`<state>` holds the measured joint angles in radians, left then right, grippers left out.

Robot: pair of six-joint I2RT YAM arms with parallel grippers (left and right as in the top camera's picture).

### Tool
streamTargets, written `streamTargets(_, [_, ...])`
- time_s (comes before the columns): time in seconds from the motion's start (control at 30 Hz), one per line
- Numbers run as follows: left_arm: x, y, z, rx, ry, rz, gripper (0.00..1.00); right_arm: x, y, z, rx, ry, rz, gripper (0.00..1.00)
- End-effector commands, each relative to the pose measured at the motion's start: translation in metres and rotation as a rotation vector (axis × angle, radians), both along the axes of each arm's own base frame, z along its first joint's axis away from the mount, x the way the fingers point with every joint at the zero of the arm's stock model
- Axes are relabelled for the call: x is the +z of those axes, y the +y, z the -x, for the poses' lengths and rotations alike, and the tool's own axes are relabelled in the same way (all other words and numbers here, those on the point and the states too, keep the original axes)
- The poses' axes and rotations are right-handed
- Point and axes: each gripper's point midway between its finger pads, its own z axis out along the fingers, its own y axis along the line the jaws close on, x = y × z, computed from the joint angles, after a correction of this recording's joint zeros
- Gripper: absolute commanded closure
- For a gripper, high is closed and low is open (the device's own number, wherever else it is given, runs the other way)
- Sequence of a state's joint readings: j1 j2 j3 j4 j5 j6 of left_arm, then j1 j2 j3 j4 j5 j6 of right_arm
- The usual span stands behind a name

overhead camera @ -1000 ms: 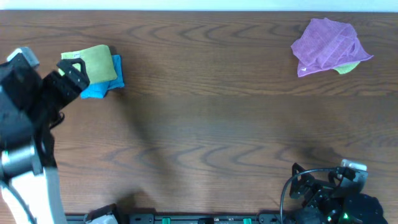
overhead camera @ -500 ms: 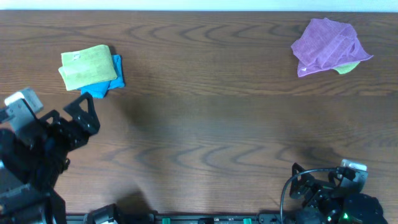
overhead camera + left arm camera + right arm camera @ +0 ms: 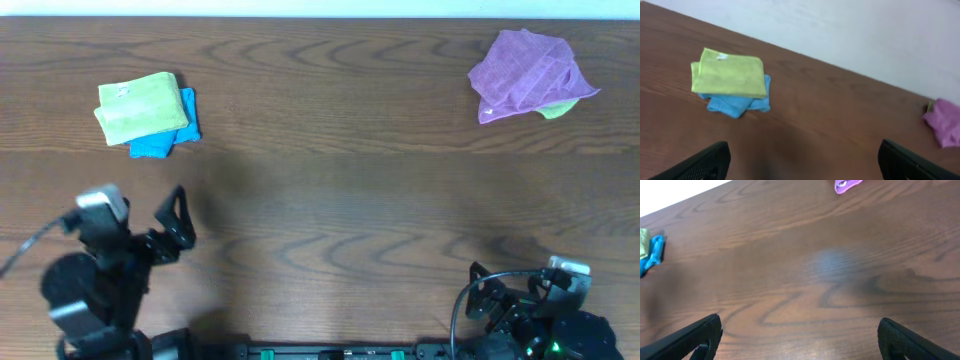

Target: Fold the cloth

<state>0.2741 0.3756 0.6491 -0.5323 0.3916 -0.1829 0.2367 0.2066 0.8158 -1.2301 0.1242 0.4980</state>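
- One dark brown wood-grain table (image 3: 350, 180) carries four cloths, all well apart from both arms.
- Two black pincers sit at the near edge. The left pincer (image 3: 178, 222) has its fingers spread wide apart, holding and touching nothing; in its wrist view only bare tabletop shows between the two tips (image 3: 805, 165).
- Likewise the right pincer (image 3: 505, 290) stands fully apart near the right corner, empty, with bare wood between its tips (image 3: 800, 340).
- A crumpled purple fabric cloth (image 3: 530, 72) lies at the far right, with a sliver of yellow-green fabric (image 3: 560, 107) poking out beneath it.
- At the far left, the lime-green folded fabric cloth (image 3: 142, 107) lies as a neat rectangle on top of a bright blue folded cloth (image 3: 160, 142), which shows along its right and near edges.
- A small white tag (image 3: 721, 57) sits near the green cloth's far left corner.
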Motion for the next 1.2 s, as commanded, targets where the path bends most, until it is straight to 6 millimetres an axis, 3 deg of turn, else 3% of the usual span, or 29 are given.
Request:
streamTargets(0.0, [-0.024,0.002,0.005,0.015,-0.005,-0.051,0.04,0.001,-0.002,0.0,-0.023,-0.006,-0.013,0.01])
streamTargets(0.43, [-0.098,0.0,0.018,-0.042,0.039,-0.312,0.05,0.001,-0.002,0.0,-0.023,-0.006,-0.013,0.01])
streamTargets(0.9, [-0.165,0.011,0.048,-0.019,0.304,-0.375,0.05,0.001,-0.002,0.0,-0.023,-0.006,-0.013,0.01])
streamTargets(1.17, [-0.199,0.009,0.053,-0.043,0.389,-0.365,0.05,0.001,-0.002,0.0,-0.023,-0.006,-0.013,0.01])
